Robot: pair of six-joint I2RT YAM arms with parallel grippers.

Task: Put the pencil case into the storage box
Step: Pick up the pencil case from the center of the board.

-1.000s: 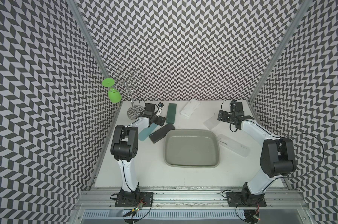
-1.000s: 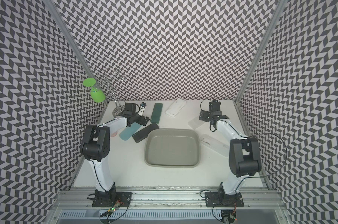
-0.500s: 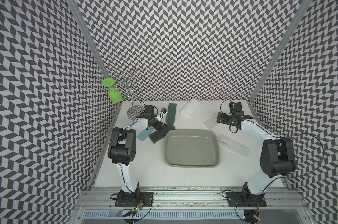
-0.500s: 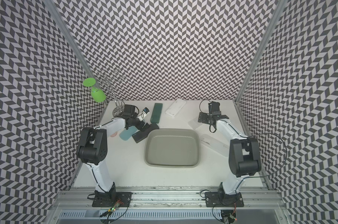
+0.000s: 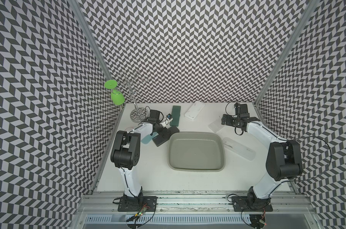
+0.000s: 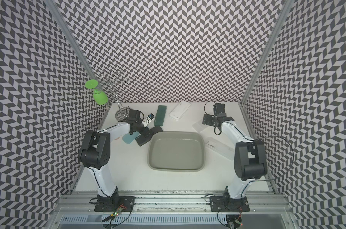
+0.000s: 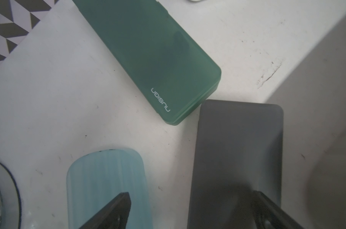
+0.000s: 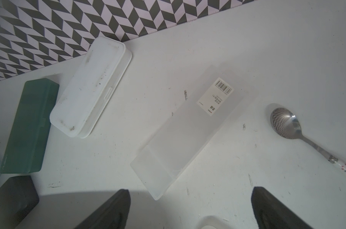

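Left gripper [image 7: 192,196] hangs open over the dark grey pencil case [image 5: 158,140], left of frame centre in a top view; we judge this the approach, so next we centre, lower and clamp.

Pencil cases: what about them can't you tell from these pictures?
- Light blue case: one end cut off by the left wrist picture's edge; in both top views partly under the left arm.
- Dark grey case: one end behind the left fingers, left wrist view.
- Clear case: barcode label's print too small, right wrist view.
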